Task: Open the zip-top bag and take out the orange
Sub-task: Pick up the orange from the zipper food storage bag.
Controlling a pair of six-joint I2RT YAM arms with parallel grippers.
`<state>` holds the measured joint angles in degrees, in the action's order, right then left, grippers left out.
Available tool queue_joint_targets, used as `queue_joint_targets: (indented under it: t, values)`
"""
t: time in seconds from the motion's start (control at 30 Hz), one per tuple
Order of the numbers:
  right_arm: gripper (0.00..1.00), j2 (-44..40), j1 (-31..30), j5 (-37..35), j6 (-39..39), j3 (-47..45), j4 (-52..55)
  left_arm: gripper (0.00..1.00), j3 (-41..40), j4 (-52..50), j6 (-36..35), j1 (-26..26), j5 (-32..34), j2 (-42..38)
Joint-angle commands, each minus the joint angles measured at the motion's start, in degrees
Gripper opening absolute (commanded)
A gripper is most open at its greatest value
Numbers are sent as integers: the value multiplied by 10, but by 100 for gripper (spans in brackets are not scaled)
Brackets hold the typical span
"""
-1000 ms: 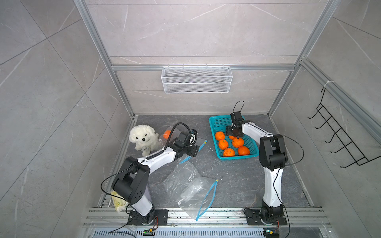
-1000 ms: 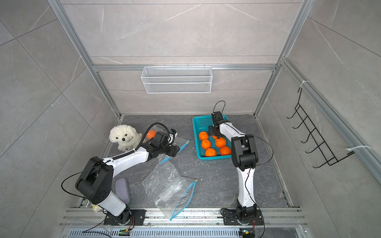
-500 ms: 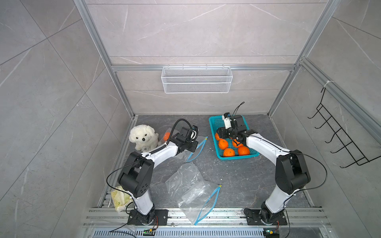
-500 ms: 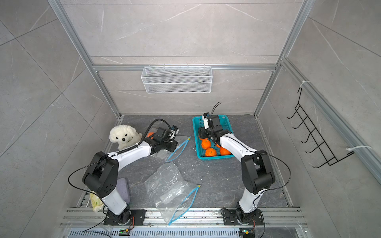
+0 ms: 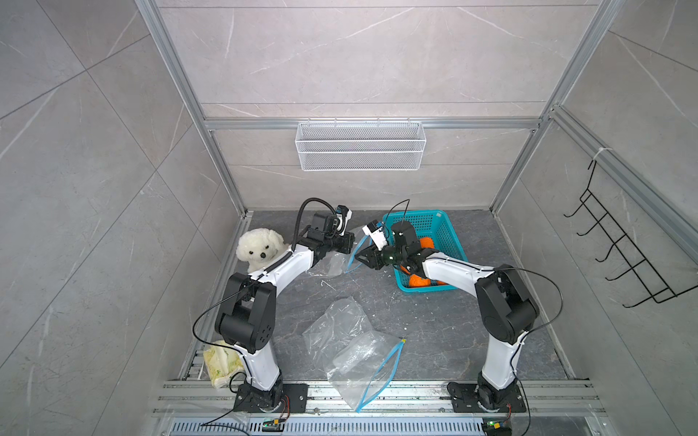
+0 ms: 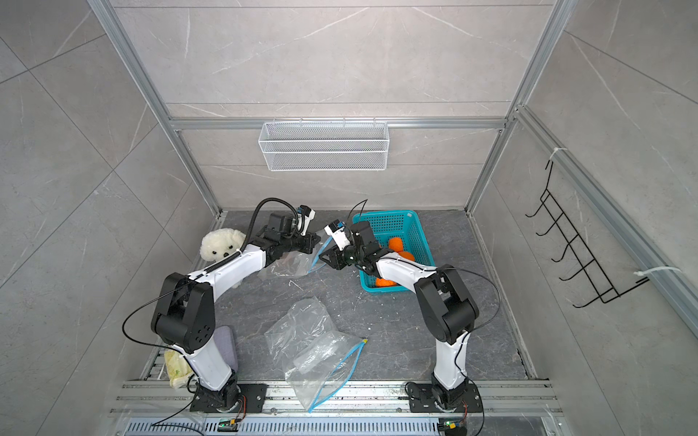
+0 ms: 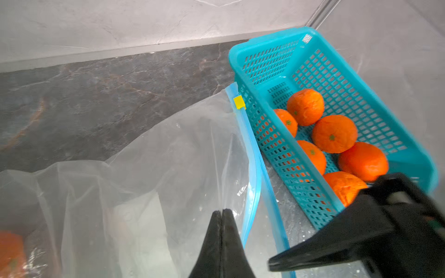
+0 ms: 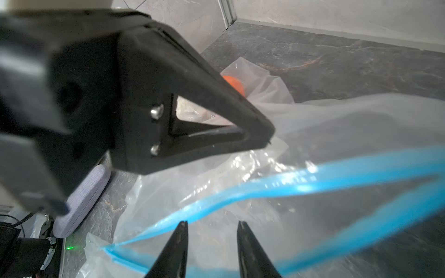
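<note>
The clear zip-top bag (image 5: pixel 328 264) (image 6: pixel 287 266) with a blue zip hangs between my two arms at the back of the floor. My left gripper (image 5: pixel 349 243) (image 7: pixel 222 211) is shut on its film just beside the zip, whose yellow slider (image 7: pixel 239 102) sits at the far end. The two blue lips stand apart. My right gripper (image 5: pixel 359 258) (image 8: pixel 212 223) is open at the bag's mouth, its fingertips on either side of the near lip. The orange (image 8: pixel 234 84) (image 7: pixel 9 252) lies deep in the bag, hidden by my left arm in both top views.
A teal basket (image 5: pixel 445 226) (image 7: pixel 265 41) with several oranges stands right of the bag. A white plush dog (image 5: pixel 260 249) sits at the left wall. One empty bag lies in front, and a grey pouch (image 6: pixel 224 343) lies by the left base.
My right arm has swung from the basket over to the bag, and its jaws have narrowed. My left gripper has shut on the bag and lifted its zip edge.
</note>
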<state>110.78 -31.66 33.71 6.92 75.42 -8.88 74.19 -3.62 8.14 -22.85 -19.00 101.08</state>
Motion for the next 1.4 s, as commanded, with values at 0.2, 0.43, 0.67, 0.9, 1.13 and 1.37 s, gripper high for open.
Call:
queue_joint_targets:
  t: [0.2, 0.43, 0.67, 0.9, 1.13, 1.37]
  values:
    - [36, 119, -23, -26, 10, 136, 45, 0, -73, 246, 190, 92, -267, -35]
    - [37, 148, -48, -93, 11, 174, 81, 0, -76, 379, 309, 111, -356, -1]
    - [45, 190, -60, -133, 31, 236, 122, 0, -85, 415, 357, 102, -373, 13]
    - [48, 183, -60, -142, 39, 221, 123, 39, -99, 337, 317, 118, -313, -14]
    - [48, 172, -60, -146, 26, 208, 137, 63, -80, 195, 239, 125, -182, -63]
    - [48, 180, -59, -145, 18, 212, 151, 95, -48, 60, 167, 139, 91, -71]
